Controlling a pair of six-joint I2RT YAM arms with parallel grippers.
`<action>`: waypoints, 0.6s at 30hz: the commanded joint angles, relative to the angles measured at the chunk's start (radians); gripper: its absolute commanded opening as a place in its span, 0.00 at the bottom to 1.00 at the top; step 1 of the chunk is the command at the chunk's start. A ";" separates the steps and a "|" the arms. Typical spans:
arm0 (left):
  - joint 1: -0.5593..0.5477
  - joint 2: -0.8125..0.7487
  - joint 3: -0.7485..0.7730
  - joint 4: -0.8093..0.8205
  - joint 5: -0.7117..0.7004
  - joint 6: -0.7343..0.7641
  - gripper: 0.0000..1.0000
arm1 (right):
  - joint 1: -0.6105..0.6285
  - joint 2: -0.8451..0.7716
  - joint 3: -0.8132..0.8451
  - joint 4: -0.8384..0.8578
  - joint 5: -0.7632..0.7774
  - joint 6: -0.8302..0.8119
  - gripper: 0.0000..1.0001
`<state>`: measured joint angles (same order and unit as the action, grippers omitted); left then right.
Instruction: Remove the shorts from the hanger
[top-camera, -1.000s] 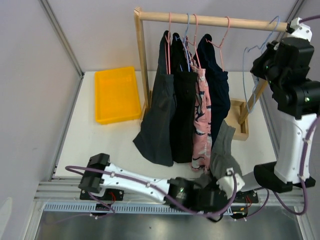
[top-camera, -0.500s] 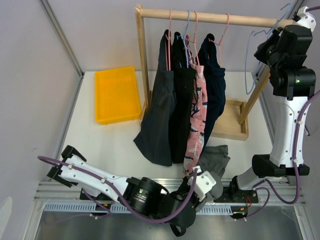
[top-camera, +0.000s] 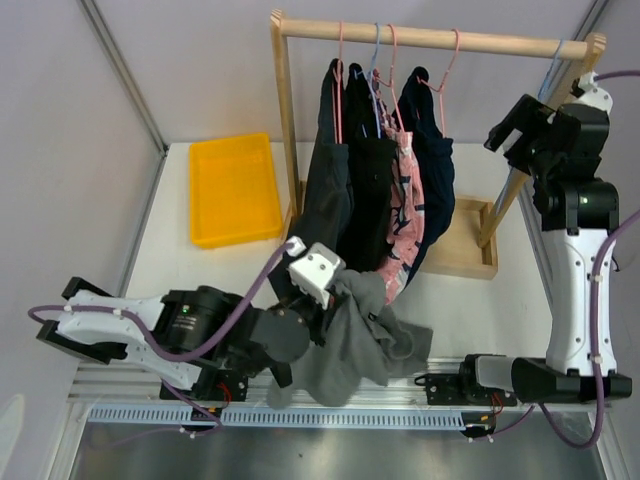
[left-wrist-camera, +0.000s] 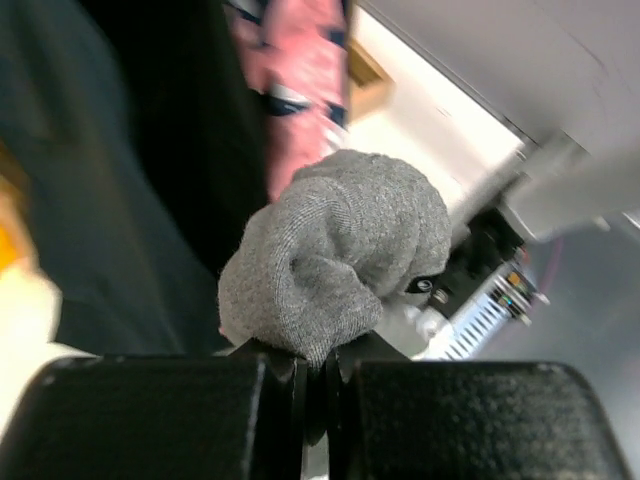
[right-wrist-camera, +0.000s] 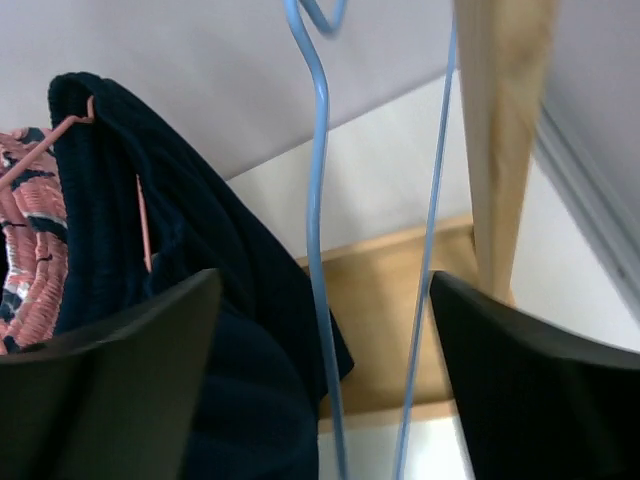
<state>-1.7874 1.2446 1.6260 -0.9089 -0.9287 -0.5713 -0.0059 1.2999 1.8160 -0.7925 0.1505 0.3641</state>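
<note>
Open room: bare white table (top-camera: 190, 275) near the yellow tray (top-camera: 235, 188) and along the left edge; narrower bare strip right of the rack base (top-camera: 468, 258).
Edges: grey walls (top-camera: 60, 150) close on the left and far sides; slanted right post (right-wrist-camera: 500, 130) just beside the right gripper (right-wrist-camera: 325, 380).
Left gripper (left-wrist-camera: 315, 372): clenched on a fold of the grey shorts (left-wrist-camera: 335, 260), high above the table, near its centre.
Right gripper: spread wide, high at far right; blue hanger (right-wrist-camera: 318, 200) running between the fingers, contact not discernible.
Grey shorts: off the rail (top-camera: 430, 40); soft ribbed knit, bunched into a rounded lump at the jaws, the rest draped in folds over the near table edge.
Rail: round pale wood, horizontal, on wooden posts.
Hanging pairs: on thin wire hangers, close together; left to right, charcoal pair (top-camera: 320, 200), black pair (top-camera: 365, 200), pink pair (top-camera: 405, 215) with navy-and-white pattern, navy pair (top-camera: 435, 180).
Blue hanger: bare thin wire, near the rail's right end.
Rack base: shallow rectangular wooden tray.
Yellow tray: smooth plastic, rectangular, just left of the rack.
</note>
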 joint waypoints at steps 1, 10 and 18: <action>0.060 -0.023 0.087 -0.041 -0.082 0.086 0.00 | -0.016 -0.077 -0.043 -0.050 -0.003 -0.010 1.00; 0.382 -0.105 0.259 0.042 -0.030 0.414 0.00 | -0.017 -0.309 -0.182 -0.099 0.081 -0.034 0.99; 0.963 -0.033 0.310 0.091 0.329 0.484 0.00 | -0.017 -0.422 -0.210 -0.160 0.067 -0.024 0.99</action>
<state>-0.9981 1.1809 1.9022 -0.8993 -0.7727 -0.1646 -0.0181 0.9062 1.6142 -0.9264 0.2131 0.3466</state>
